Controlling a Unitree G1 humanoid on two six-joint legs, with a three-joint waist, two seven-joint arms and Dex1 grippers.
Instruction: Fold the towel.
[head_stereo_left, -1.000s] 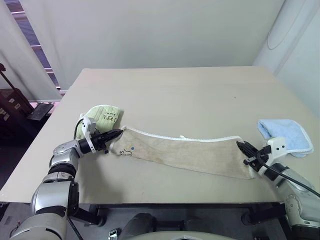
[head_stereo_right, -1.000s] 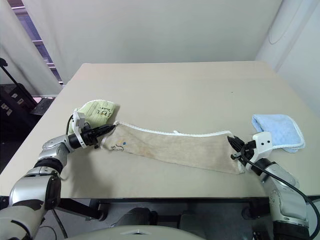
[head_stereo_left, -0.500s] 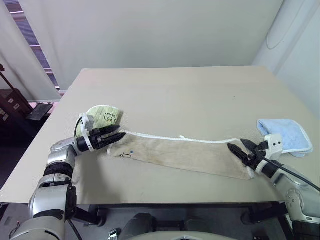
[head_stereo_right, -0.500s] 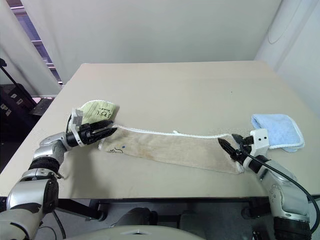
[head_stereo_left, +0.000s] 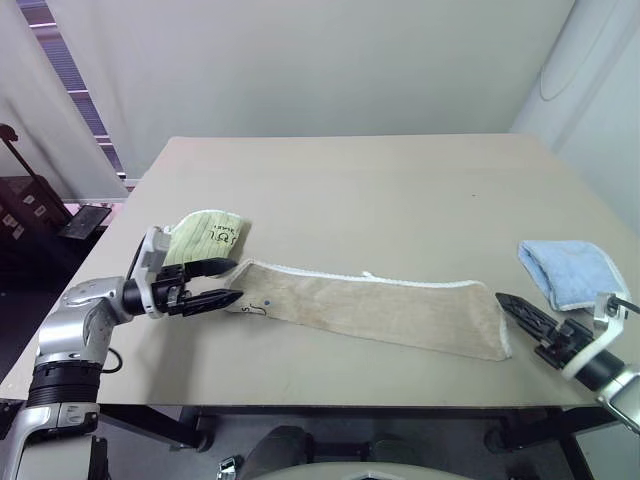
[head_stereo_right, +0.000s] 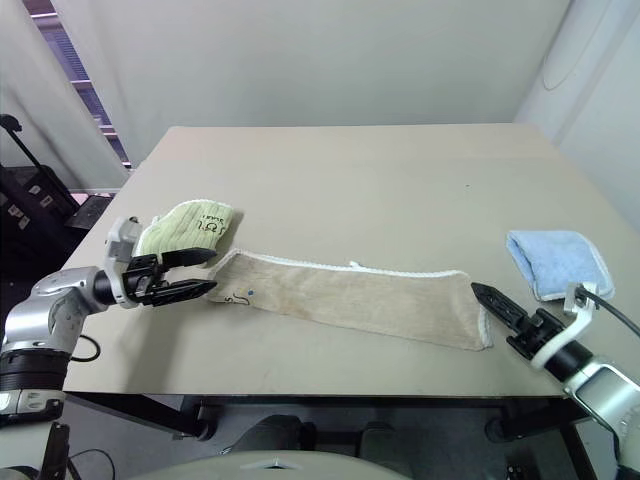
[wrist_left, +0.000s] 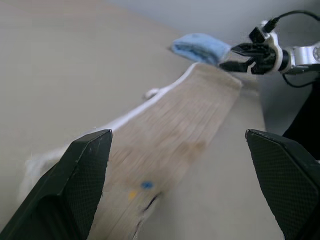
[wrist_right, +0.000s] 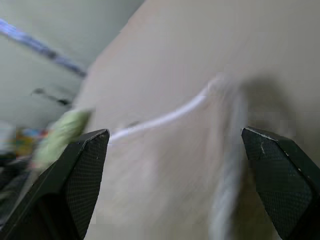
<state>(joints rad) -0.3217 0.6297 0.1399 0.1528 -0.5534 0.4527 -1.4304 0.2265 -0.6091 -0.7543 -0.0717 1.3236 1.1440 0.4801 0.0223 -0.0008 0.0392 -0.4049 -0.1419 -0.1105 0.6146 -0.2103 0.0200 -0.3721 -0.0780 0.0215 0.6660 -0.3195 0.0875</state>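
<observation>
Both grippers released, towel (head_stereo_left: 375, 307) flat between them

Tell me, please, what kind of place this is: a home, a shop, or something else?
Probably a lab or office test room, not a home. A plain beige table stands by bare white walls, and it carries only three towels: the beige towel, a blue one and a yellow-green one.

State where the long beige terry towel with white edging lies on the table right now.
In the left eye view, the beige terry towel lies flat across the near part of the table, stretched between the open left gripper and open right gripper.
</observation>
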